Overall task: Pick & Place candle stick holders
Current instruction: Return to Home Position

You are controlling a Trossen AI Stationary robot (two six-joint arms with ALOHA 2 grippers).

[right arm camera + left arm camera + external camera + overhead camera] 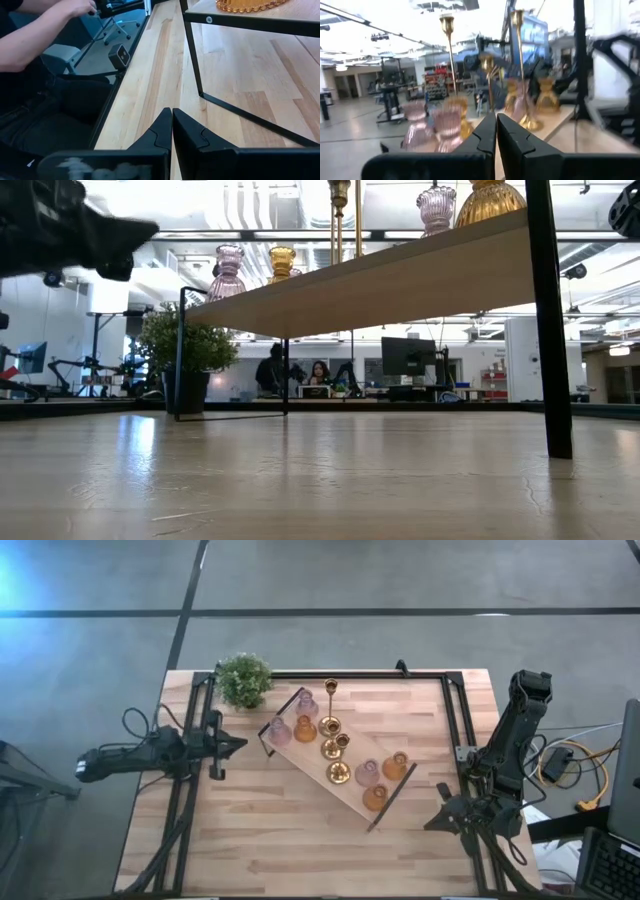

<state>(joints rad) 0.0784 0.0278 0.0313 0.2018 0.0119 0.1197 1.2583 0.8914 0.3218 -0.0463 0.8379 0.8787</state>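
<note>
Candle holders (330, 748) stand together on top of a long light-wood shelf (312, 762) that sits slantwise in the middle of the table (260, 840). Three thin gold ones run along the middle of the shelf. Two pink glass ones (280, 730) and an amber one (305, 728) are grouped at the end nearer the potted plant (243, 678). One more pink one and two amber ones (376, 798) are at the opposite end. From table height the shelf board (400, 280) shows from underneath, raised on thin black legs (556, 330), with pink and amber glass (437, 208) showing above its edge.

The left gripper (240, 743) hovers at the left side of the table, pointing toward the shelf and apart from it. In its wrist view the two fingers (496, 117) are pressed together with nothing between them, and the gold stems (451, 55) stand ahead.

The right gripper (436, 821) hangs over the right side of the table, beside the lower end of the shelf and not touching it. Its fingers (172, 112) are also closed on nothing.

Beyond the table edge, a person's arm (45, 30) reaches toward some equipment, and a small black camera (118, 54) sits at the table's rim.
</note>
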